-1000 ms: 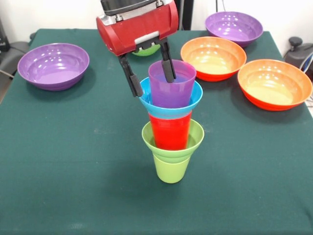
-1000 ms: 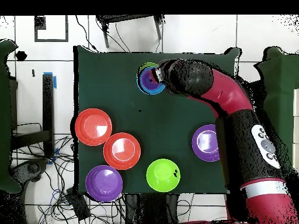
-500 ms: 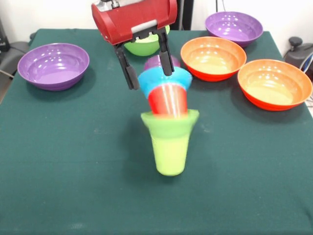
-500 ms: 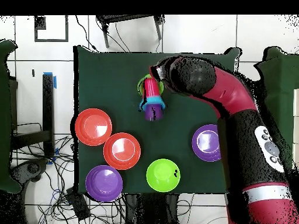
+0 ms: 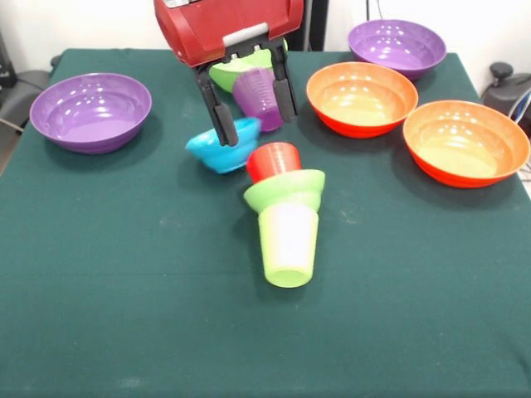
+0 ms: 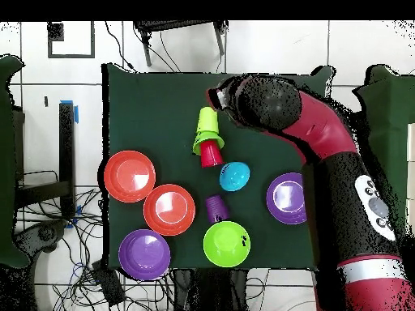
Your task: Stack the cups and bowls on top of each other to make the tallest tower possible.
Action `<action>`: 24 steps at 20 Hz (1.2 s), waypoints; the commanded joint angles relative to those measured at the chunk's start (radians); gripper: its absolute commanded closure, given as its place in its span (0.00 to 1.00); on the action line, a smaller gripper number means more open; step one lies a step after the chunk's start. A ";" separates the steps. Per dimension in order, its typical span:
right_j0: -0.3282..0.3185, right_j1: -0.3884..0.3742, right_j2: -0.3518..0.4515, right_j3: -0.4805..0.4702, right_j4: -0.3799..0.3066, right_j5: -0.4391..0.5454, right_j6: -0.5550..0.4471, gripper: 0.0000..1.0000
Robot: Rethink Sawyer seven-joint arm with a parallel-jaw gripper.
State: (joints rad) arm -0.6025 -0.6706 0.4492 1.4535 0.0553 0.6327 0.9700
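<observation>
The tower lies toppled on the green cloth: the lime-green cup is on its side, with the small lime-green bowl and the red cup still joined to it. Beside the red cup, the small blue bowl rests tilted, apart from the others. Farther back, the purple cup lies on its side by the medium lime-green bowl. My gripper hangs open and empty above the fallen pieces.
Two wide purple bowls and two wide orange bowls stand upright around the back and sides of the table. The arm reaches across one side of the cloth.
The upright tower has tipped over. The purple cup and blue bowl came off and rolled away from the rest. My gripper stayed open and rose slightly.
</observation>
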 commanded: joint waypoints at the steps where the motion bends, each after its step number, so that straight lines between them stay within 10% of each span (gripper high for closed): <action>1: 0.032 0.021 0.030 0.088 0.006 -0.023 0.164 0.00; 24: 0.024 -0.035 0.011 0.089 0.016 -0.003 0.172 0.00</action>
State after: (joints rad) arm -0.6006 -0.7231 0.4492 1.4542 0.0641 0.6329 0.9700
